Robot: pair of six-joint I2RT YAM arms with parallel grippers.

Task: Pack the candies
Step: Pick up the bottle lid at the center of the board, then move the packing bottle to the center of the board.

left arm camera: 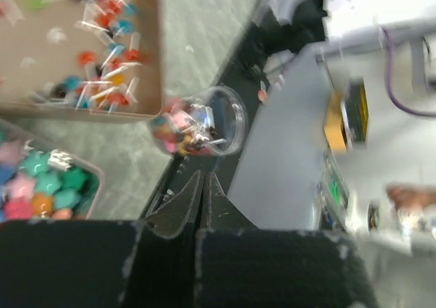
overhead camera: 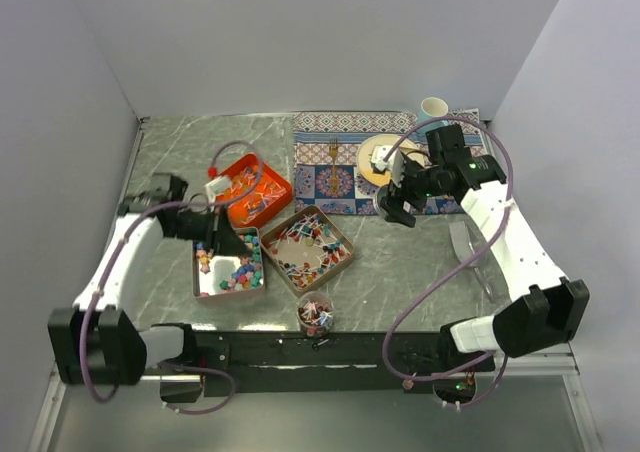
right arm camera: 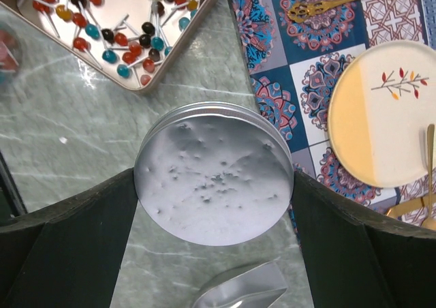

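Our left fingers are pressing fully together, tips meeting, and we are seeing nothing caught between them. They are hanging over the near part of the surface, pointing toward a small clear cup that is holding a few sweets. Our right fingers are standing wide and appear to be gripping a round silver lid by its rim, one finger on each side. The candies are lying in three open trays. Chunky pink, green, blue and orange lumps are filling the pale tray under the left arm. Slim stick-like pieces with red, blue and dark heads are lying in the brown tray beside it, and more are lying in the orange tray behind. We are judging them light, hard and small, so likely to roll or squirt out of a pinch. The lumps are calling for a squeeze across their broadest sides, the slim pieces for a pinch across the stick near the head.
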